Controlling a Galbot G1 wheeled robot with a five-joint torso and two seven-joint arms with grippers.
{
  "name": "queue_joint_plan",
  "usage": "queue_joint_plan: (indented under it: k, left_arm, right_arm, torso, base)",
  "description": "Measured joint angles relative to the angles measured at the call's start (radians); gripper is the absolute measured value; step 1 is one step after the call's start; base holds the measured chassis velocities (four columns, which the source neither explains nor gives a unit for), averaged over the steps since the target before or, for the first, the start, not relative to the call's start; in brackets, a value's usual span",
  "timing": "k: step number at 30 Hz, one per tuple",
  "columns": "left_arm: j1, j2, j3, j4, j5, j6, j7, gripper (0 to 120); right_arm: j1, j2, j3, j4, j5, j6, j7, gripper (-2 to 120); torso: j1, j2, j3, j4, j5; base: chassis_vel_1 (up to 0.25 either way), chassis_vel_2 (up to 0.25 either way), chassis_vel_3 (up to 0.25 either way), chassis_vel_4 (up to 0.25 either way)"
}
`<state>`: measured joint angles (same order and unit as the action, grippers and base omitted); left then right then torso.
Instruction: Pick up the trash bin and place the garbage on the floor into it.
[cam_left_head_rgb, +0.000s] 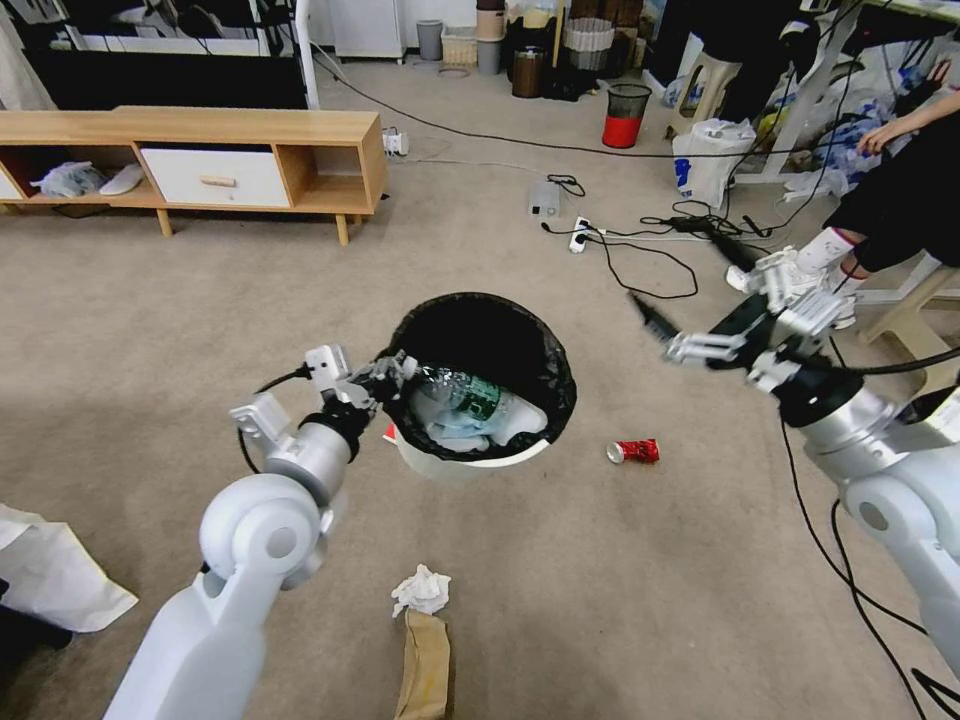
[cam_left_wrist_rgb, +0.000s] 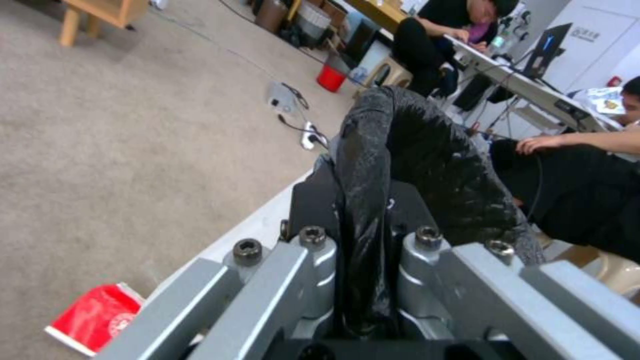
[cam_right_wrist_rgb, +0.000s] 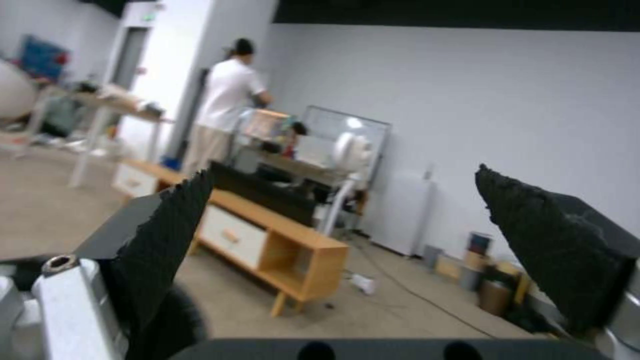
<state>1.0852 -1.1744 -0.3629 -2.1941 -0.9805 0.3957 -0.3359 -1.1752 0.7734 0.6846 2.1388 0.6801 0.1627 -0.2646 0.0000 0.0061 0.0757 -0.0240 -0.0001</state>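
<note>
A: Where is the trash bin (cam_left_head_rgb: 470, 455) at this moment?

B: The left gripper (cam_left_head_rgb: 392, 376) holds it above the carpet, a little tilted. In the left wrist view the fingers are pressed on the black bag (cam_left_wrist_rgb: 363, 200) at the rim, one finger outside and one inside, so the grip is on the rim itself.

A: Is something already inside?

B: Yes. A clear bottle with green label (cam_left_head_rgb: 465, 392) lies in the bin, on pale blue and white material that could be the mask, but this is not sure.

A: And the right gripper (cam_left_head_rgb: 690, 325)?

B: It is raised to the right of the bin, well apart from it. Its jaws stand wide apart and nothing is between them; the right wrist view looks between the two black pads (cam_right_wrist_rgb: 167, 235) into the room.

A: So which step is it?

B: It seems the collecting is in the middle. The crushed red can (cam_left_head_rgb: 634, 451) lies on the floor just right of the bin, the white tissue (cam_left_head_rgb: 421, 590) and the brown paper bag (cam_left_head_rgb: 424, 665) are nearer to the robot, and a red packet (cam_left_wrist_rgb: 93, 317) is on the floor under the bin's side.

A: What does the next move need?

B: Probably the right arm must go down to the can, which is closest, with its jaws on both sides of it, while the left arm keeps the bin steady.
</note>
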Motion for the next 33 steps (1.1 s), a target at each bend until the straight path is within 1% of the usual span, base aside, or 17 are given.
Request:
queue_joint_plan:
  k: [5, 7, 10, 12, 19, 26, 33]
  left_arm:
    - [0.016, 0.001, -0.010, -0.019, 0.012, 0.008, -0.009, 7]
    - [0.025, 0.004, -0.018, -0.033, 0.013, 0.009, -0.015, 7]
    - [0.029, 0.006, -0.022, -0.041, 0.014, 0.009, -0.017, 7]
    - [0.038, 0.009, -0.030, -0.056, 0.015, 0.010, -0.021, 7]
    - [0.053, 0.018, -0.038, -0.085, 0.012, 0.016, -0.027, 7]
    - [0.059, 0.017, -0.043, -0.095, 0.012, 0.018, -0.034, 7]
    - [0.059, 0.012, -0.043, -0.095, 0.012, 0.018, -0.035, 7]
  right_arm:
    - [-0.033, 0.017, 0.032, -0.001, -0.013, -0.010, 0.031, 100]
    - [-0.068, 0.026, 0.045, -0.007, -0.040, -0.025, 0.052, 100]
    - [-0.080, 0.032, 0.046, -0.012, -0.052, -0.030, 0.059, 100]
    - [-0.098, 0.051, 0.037, -0.032, -0.087, -0.041, 0.080, 100]
    - [-0.112, 0.088, -0.017, -0.095, -0.136, -0.052, 0.117, 100]
    - [-0.110, 0.108, -0.045, -0.135, -0.160, -0.049, 0.122, 100]
    - [-0.109, 0.112, -0.056, -0.148, -0.162, -0.044, 0.121, 100]
  torso:
    - [0.000, 0.000, 0.000, 0.0000, 0.0000]
    - [0.000, 0.000, 0.000, -0.0001, 0.0000]
    - [0.000, 0.000, 0.000, -0.0001, 0.0000]
    - [0.000, 0.000, 0.000, 0.0000, 0.0001]
    - [0.000, 0.000, 0.000, 0.0000, 0.0002]
    - [0.000, 0.000, 0.000, 0.0000, 0.0001]
    - [0.000, 0.000, 0.000, 0.0000, 0.0001]
  base:
    - [0.000, 0.000, 0.000, 0.000]
    - [0.000, 0.000, 0.000, 0.000]
    - [0.000, 0.000, 0.000, 0.000]
    - [0.000, 0.000, 0.000, 0.000]
    - [0.000, 0.000, 0.000, 0.000]
    - [0.000, 0.000, 0.000, 0.000]
    - [0.000, 0.000, 0.000, 0.000]
